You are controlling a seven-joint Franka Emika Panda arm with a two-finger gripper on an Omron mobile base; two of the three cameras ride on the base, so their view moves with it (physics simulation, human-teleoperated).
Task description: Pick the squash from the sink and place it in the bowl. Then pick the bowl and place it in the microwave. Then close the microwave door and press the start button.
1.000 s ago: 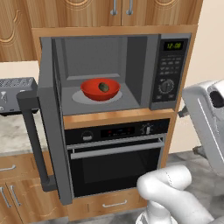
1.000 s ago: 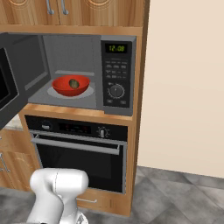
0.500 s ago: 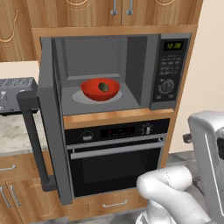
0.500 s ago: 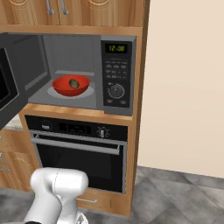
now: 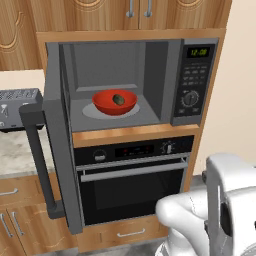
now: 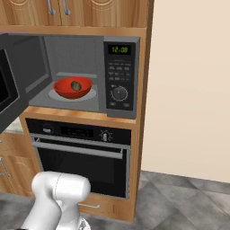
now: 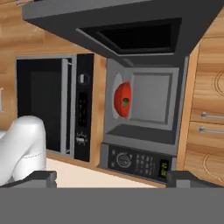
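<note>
In the tall wooden cabinet column (image 5: 210,150), the microwave (image 5: 135,82) sits built in at chest height with its cavity open to the room. The microwave door (image 5: 57,145) stands swung out to the left, edge-on in the left base view, its long grey bar handle (image 5: 40,160) running vertically on the outer face; in the hand view, which is rolled sideways, the door's black window (image 7: 131,37) spans the top of the picture. Below the microwave is the oven (image 5: 132,182), shut, with a horizontal handle across its dark glass. Wooden cupboards (image 5: 135,12) close off the space above. To the left, a counter (image 5: 15,152) carries a grey toaster (image 5: 17,107).

On the microwave's right side is the black control panel (image 6: 119,76), with a green clock at the top and a round dial (image 6: 119,93) lower down.

Inside the cavity, the red bowl (image 5: 114,101) rests on the pale turntable disc (image 5: 107,112), about mid-floor. The squash (image 5: 119,99), dark green, lies in the bowl, slightly right of its centre.

The gripper (image 7: 111,179) hangs well back from the microwave, pointing at the open cavity; its two dark fingertips (image 7: 41,177) show only as blurred stubs at the picture's foot, set far apart, spread wide with nothing between them.
</note>
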